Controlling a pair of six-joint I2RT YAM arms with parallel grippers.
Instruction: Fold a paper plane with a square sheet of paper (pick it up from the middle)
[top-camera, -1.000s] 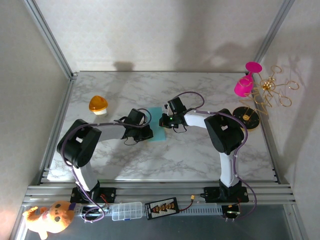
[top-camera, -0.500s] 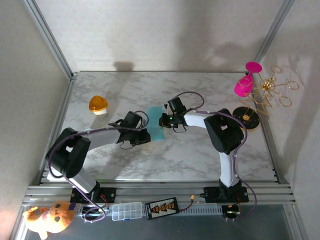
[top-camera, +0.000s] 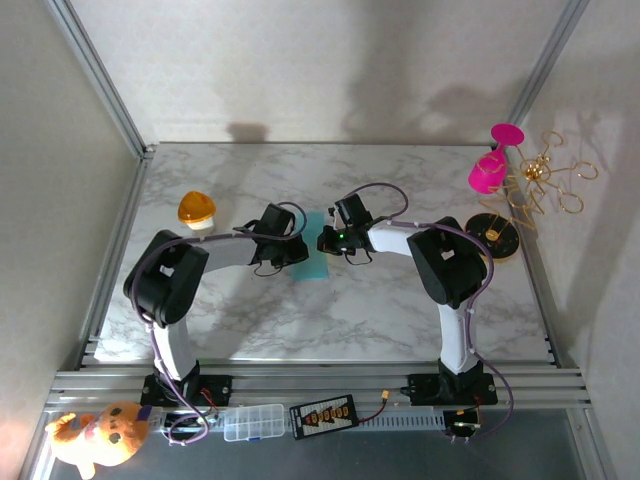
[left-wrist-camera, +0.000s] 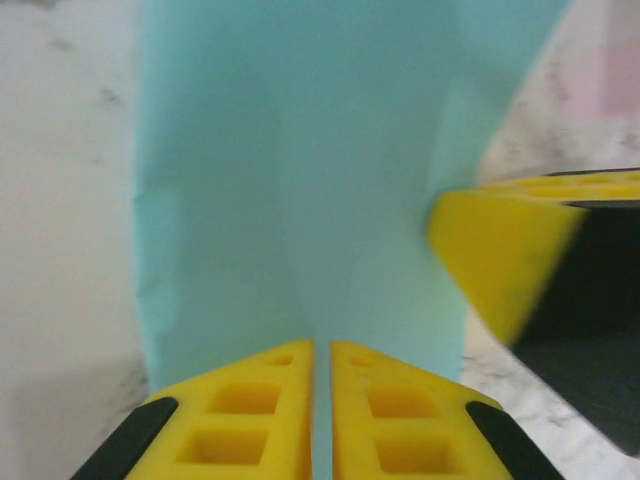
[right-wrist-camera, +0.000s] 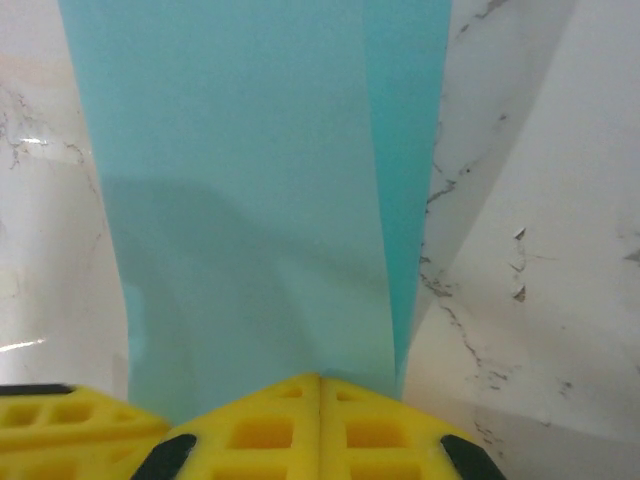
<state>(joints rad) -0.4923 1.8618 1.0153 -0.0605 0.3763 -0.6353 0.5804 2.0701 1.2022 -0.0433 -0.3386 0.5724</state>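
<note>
Shifted rearward, left gripper (left-wrist-camera: 322, 360) moves over the thin, creased teal sheet (left-wrist-camera: 300, 170).

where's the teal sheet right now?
Top view: the square sheet of paper lies near the middle of the table, between the left gripper at its left edge and the right gripper at its right edge.

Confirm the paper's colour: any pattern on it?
Plain teal-blue, no print or pattern. The paper shows best in the right wrist view.

Square sheet of paper (top-camera: 318, 266) on the table (top-camera: 390, 310), left claw (top-camera: 298, 250) at its left edge, right claw (top-camera: 324, 241) at its right, dome (top-camera: 197, 209) well left.
</note>
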